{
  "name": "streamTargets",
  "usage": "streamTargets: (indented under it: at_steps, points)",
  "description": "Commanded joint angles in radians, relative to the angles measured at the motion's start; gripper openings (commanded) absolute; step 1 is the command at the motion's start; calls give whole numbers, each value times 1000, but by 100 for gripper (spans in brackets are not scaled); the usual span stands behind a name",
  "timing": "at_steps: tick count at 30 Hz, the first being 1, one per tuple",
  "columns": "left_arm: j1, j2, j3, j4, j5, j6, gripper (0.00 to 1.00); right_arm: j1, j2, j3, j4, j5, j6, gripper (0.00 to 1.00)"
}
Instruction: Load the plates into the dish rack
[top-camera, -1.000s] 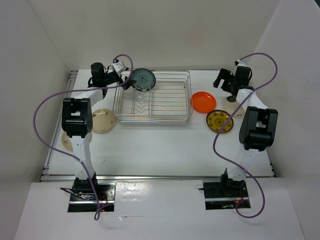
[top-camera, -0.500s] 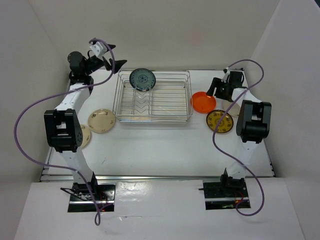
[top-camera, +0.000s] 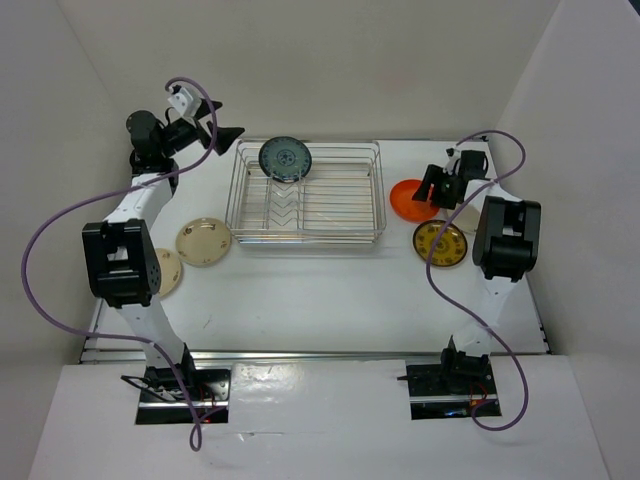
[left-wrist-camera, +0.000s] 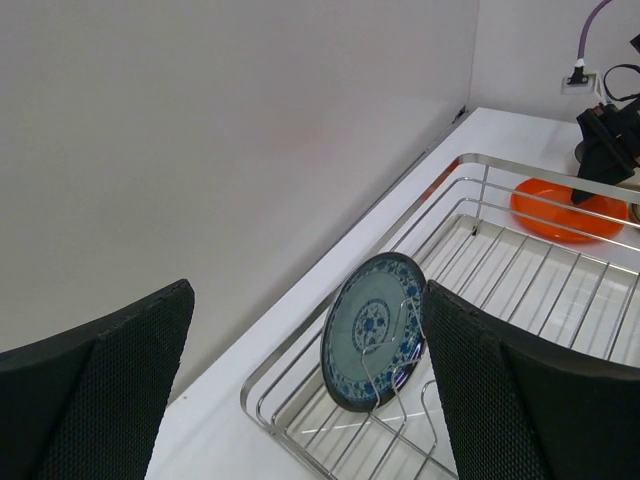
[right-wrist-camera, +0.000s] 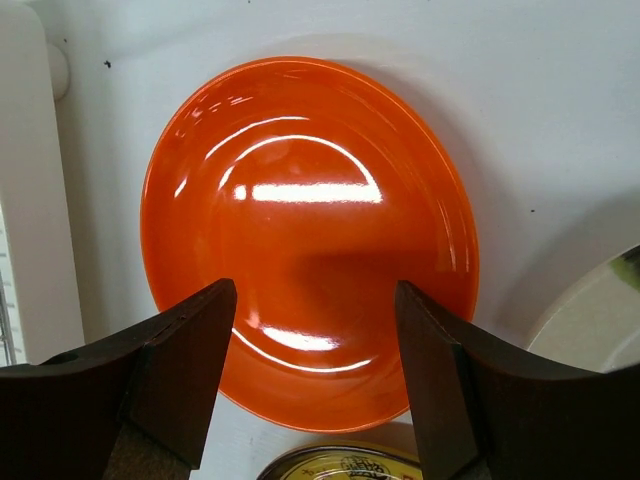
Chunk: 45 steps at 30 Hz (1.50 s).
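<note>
Looks like a robotics lab test cell; plain white panels (top-camera: 330, 70) boxing in a white surface (top-camera: 300, 290) on three sides; left arm (top-camera: 125, 260) and right arm (top-camera: 505, 240) bolted at its near edge, trailing loose purple cables (top-camera: 27, 258); wire dish rack (top-camera: 305, 195) and small plates (top-camera: 204, 241) laid out as props.
</note>
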Motion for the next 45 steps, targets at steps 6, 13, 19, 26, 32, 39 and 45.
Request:
streamTargets:
  at_steps: [6, 13, 19, 26, 32, 39, 45]
  points:
    - [39, -85, -63, 110, 38, -101, 100, -7, -88, 28, -13, -95, 14, 72]
    - [48, -105, -92, 77, 1, -81, 100, -16, -116, 64, -60, 64, -7, 75]
    - [67, -114, -111, 29, -35, -72, 100, -38, -64, 48, -45, 63, -7, 75]
    - [107, -115, -165, 83, -26, -132, 100, -47, -7, 48, -45, 63, -7, 75]
    - [127, -124, -183, 71, -26, -161, 100, -47, 43, 59, -45, 43, -7, 66]
    - [147, -203, -238, -112, -208, -170, 100, -47, 85, 79, -48, 43, 2, 9]
    - [147, -291, -320, -327, -456, -170, 99, -47, -19, 110, -57, 63, 37, 0]
